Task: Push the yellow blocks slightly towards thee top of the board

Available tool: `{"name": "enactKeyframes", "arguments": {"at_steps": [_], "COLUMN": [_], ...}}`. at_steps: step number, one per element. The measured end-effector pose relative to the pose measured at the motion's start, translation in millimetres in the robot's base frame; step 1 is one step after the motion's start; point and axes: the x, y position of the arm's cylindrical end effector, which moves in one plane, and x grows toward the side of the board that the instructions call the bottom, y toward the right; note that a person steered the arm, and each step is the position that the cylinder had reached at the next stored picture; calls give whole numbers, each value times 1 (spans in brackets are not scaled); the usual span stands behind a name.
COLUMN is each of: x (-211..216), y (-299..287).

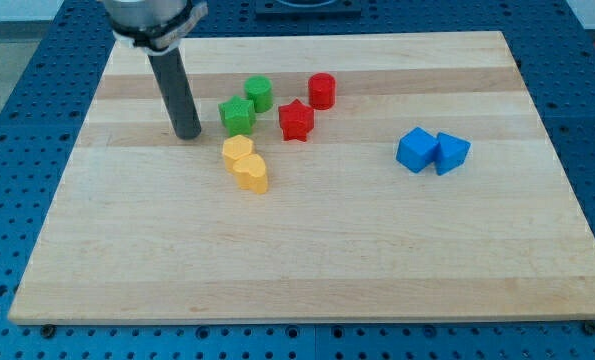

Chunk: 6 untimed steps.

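Note:
Two yellow blocks lie touching each other left of the board's middle: an upper one and a lower, heart-like one. My tip rests on the board to the upper left of them, about a block's width from the upper yellow block. A green star block sits just above the yellow pair, to the right of my tip.
A green cylinder, a red star block and a red cylinder stand above and right of the yellow blocks. Two blue blocks touch at the view's right. The wooden board lies on a blue perforated table.

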Motion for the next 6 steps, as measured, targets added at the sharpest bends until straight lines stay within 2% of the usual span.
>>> {"name": "enactKeyframes", "arguments": {"at_steps": [2, 3, 6], "x": [63, 82, 85], "y": [1, 23, 92]}}
